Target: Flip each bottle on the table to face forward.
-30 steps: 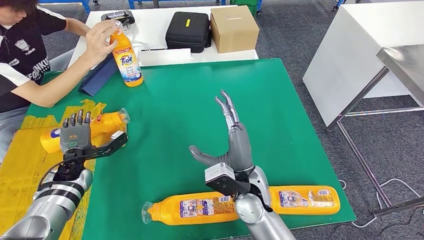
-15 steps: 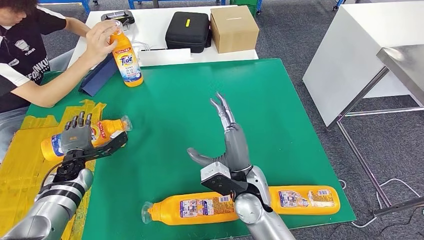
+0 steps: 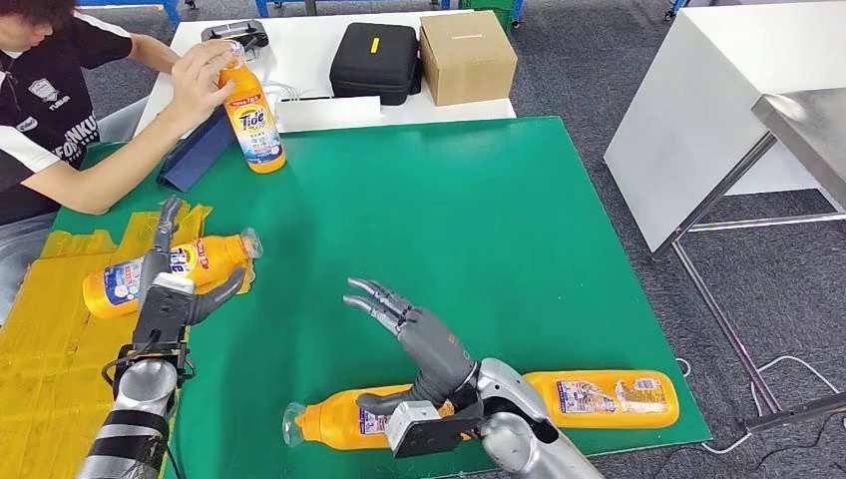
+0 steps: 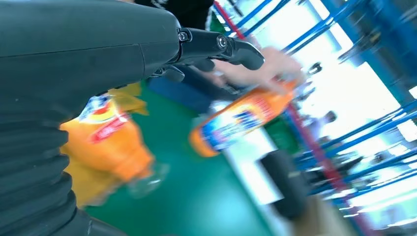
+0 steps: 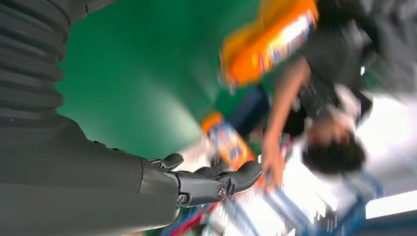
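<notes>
Three orange Tide bottles lie on the green table. One bottle lies at the left, label up, cap pointing right. My left hand stands edge-on over its middle, fingers straight, thumb apart, gripping nothing. In the left wrist view that bottle is a blur beside my fingers. A second bottle lies at the near edge, and my right hand hovers open above it, fingers spread toward the left. The third bottle lies at the near right. A person holds an upright bottle at the far left.
The person sits at the table's far left corner, arm over a blue folder. Yellow tape covers the left side. A black case and cardboard box stand on the white table behind. A white bench stands right.
My right hand swung down from pointing forward to pointing left, well above the near bottle. My left hand turned edge-on, and the left bottle now shows its label.
</notes>
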